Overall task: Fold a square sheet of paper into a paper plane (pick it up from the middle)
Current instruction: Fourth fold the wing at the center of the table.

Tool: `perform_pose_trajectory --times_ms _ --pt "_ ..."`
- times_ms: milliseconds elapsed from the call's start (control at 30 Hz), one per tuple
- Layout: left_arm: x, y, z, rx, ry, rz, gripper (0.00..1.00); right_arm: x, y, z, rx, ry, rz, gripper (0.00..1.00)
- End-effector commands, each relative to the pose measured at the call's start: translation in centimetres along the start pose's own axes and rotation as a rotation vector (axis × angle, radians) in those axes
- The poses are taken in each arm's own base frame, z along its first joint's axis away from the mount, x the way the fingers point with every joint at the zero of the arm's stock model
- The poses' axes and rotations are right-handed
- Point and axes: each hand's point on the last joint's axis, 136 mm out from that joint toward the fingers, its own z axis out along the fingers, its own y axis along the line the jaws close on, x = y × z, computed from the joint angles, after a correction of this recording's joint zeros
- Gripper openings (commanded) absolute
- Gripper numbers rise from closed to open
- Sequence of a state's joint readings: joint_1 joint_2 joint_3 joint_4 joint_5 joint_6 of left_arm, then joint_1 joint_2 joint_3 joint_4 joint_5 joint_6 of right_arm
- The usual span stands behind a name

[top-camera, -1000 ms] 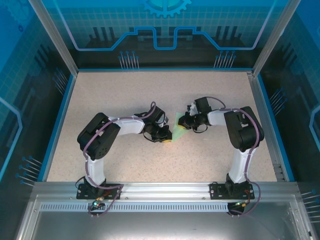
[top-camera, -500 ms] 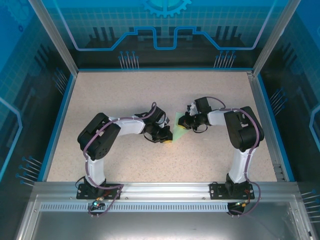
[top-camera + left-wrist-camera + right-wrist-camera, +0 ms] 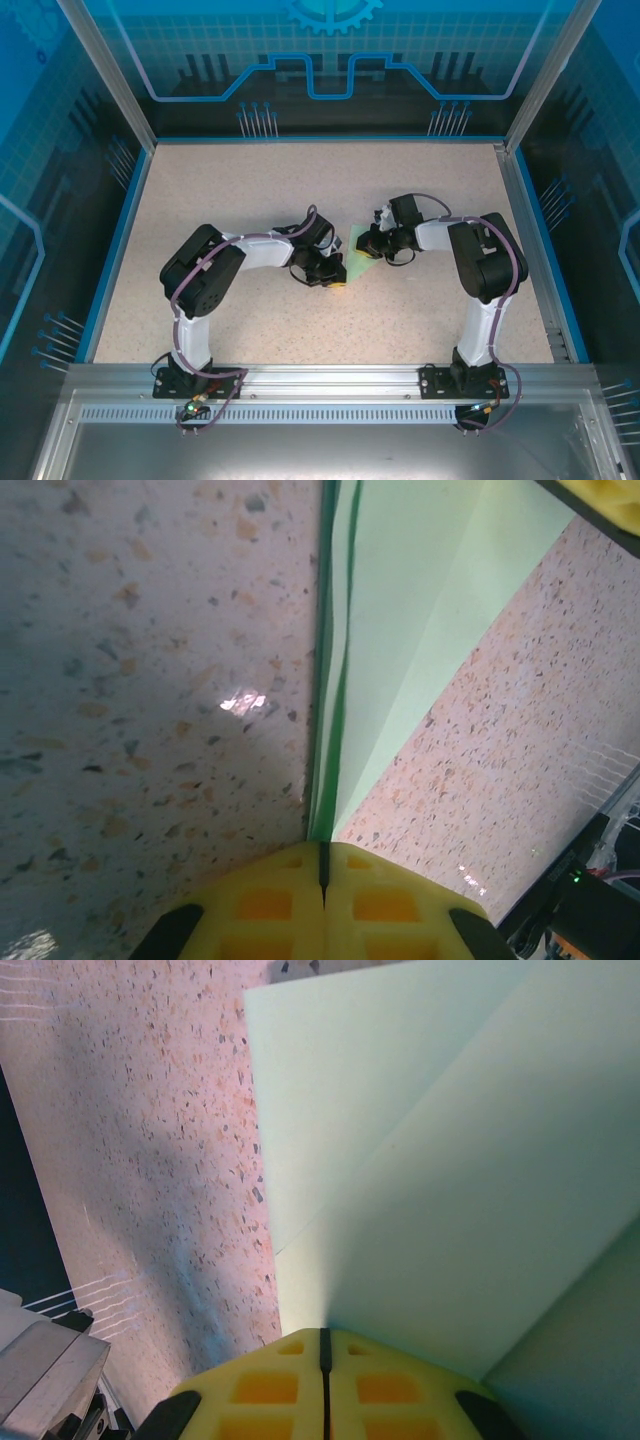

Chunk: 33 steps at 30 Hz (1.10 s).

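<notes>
Stretching across the middle of the speckled, stone-look beige table [image 3: 250, 190], between the two wrists: a thin, matte, pale mint-green paper plane [image 3: 358, 247], folded into smooth overlapping triangular panels with crisp straight creases. Pinching its near-left end in the left gripper [image 3: 322, 858], with waffle-moulded yellow fingers [image 3: 265, 905] pressed together on the stacked layers running straight out of their seam. Pressing down its far-right side with the right gripper [image 3: 322, 1340], with matching yellow pads closed tight on top of a broad flat flap spreading beyond the tips.
</notes>
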<state>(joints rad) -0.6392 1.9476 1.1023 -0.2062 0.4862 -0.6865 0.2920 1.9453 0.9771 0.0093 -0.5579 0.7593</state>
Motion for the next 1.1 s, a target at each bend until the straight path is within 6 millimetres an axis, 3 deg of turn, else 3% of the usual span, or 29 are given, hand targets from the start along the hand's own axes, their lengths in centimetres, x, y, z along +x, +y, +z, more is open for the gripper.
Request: perform_pose_trajectory --times_ms 0,200,400,733,1067 --pt "0.5 -0.9 -1.2 -0.022 0.002 0.041 0.08 2.4 -6.0 1.7 0.180 0.056 0.093 0.07" --pt "-0.8 -3.7 -2.9 0.045 -0.070 0.093 0.12 2.5 -6.2 1.7 0.185 0.057 0.096 0.07" --pt "-1.9 -5.1 -2.3 0.098 -0.079 0.092 0.12 2.5 -6.3 1.8 0.189 0.057 0.100 0.07" --pt "-2.1 -2.3 0.3 0.008 -0.032 0.039 0.11 2.4 -6.2 1.7 0.188 0.057 0.100 0.07" --pt "-0.8 -0.4 0.9 -0.032 0.007 0.009 0.10 2.4 -6.2 1.7 0.191 0.057 0.099 0.07"
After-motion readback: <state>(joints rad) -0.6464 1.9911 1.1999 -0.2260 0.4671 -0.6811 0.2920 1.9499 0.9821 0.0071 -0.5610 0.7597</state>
